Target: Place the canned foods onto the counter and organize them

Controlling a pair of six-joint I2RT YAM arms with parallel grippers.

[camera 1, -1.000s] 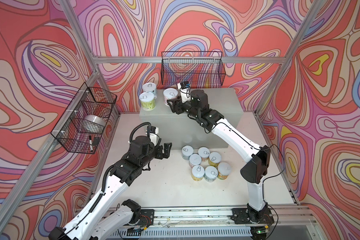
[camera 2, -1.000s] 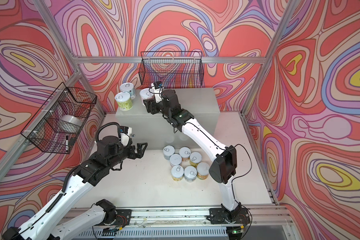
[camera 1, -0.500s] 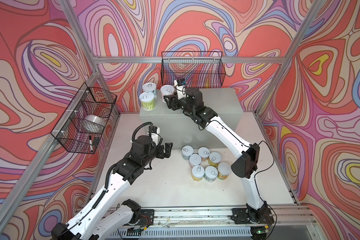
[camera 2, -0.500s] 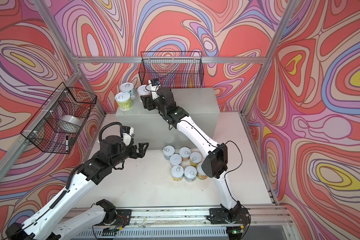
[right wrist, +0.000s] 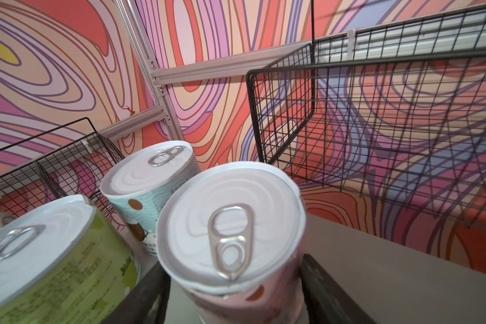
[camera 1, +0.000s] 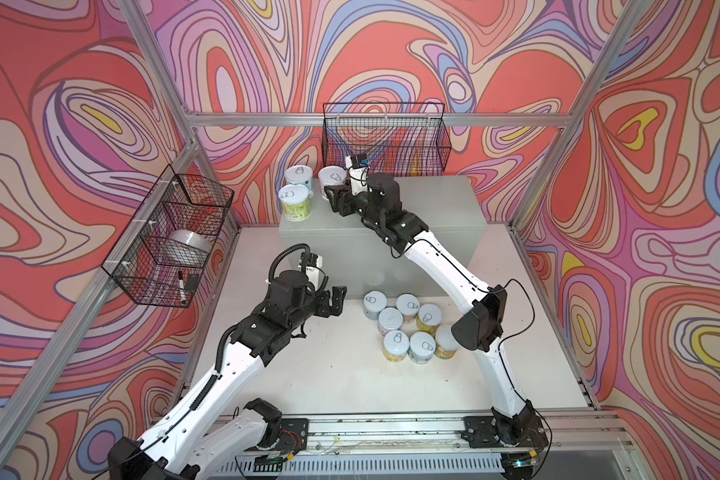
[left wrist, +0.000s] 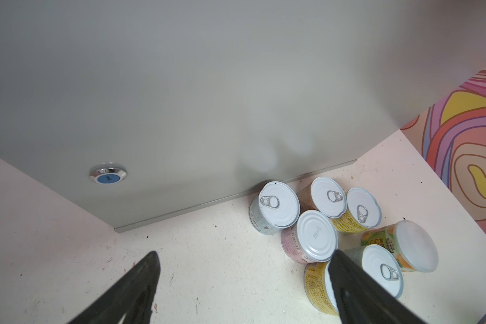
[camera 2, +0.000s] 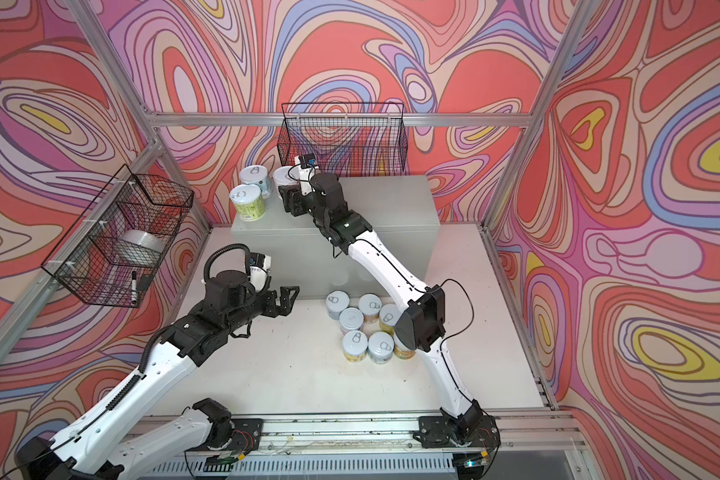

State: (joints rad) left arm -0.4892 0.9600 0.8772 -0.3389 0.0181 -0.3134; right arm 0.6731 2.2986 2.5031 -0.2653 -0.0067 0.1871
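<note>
Right tool (camera 1: 336, 198) gripped the pink can (right wrist: 230, 224) at the grey table's (camera 1: 441, 208) back-left corner beside two others (camera 1: 295, 198) — right half bare. Left tool (camera 1: 334, 300) gaped empty near seven lower cans (camera 1: 390, 318) — only its wrist view showed the lock (left wrist: 108, 174).

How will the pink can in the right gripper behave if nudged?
The pink can is upright, lid up: probably slides rather than rolls. Metal lid suggests a stiff body; its smooth label might slip in the right gripper.

Your left arm is reaching low in front of the counter (camera 1: 433, 203), left gripper (camera 1: 336, 301) hanging wide open. Your right arm is stretching over the counter's top, right gripper (right wrist: 235, 289) clasping the pink can (right wrist: 230, 224).
</note>
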